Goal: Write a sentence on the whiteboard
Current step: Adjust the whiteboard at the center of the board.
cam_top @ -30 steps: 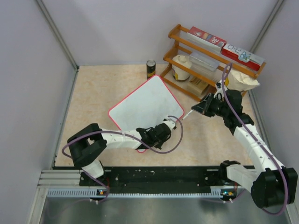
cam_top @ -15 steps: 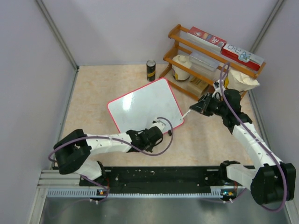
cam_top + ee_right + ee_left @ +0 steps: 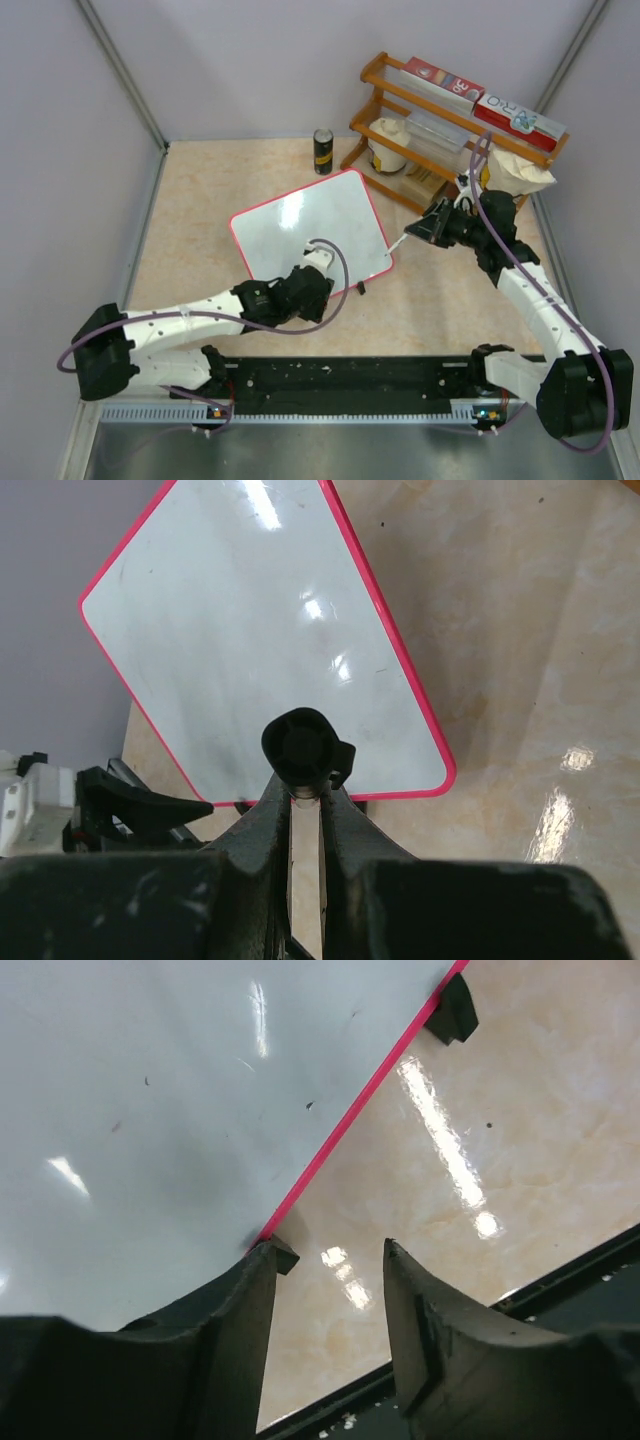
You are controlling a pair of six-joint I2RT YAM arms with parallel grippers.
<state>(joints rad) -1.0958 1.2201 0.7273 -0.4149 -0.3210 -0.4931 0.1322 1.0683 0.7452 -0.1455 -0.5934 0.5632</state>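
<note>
Whiteboard (image 3: 300,215) lies flat mid-table, swung round since a second ago. My left gripper (image 3: 330,1255) has released its near rim, jaws apart; my right gripper (image 3: 428,228) stays clamped on the marker (image 3: 403,242).

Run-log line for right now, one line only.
whiteboard: flat, blank | left claw: open, at its near edge | right claw: shut on marker

- Left arm (image 3: 185,322): white tubular links dotted with small dark screws; bulky black joint housings.
- Right arm (image 3: 548,305): same build, white links and black joints, with a large black shoulder block.
- Cables: a thin purple cable (image 3: 343,285) loops loosely along each arm.
- Left gripper (image 3: 328,1250): two matte black fingers (image 3: 235,1310), curved and tapering.
- Right gripper (image 3: 305,795): two narrow black fingers.
- Mounting: black rail (image 3: 350,378) under both bases.
</note>
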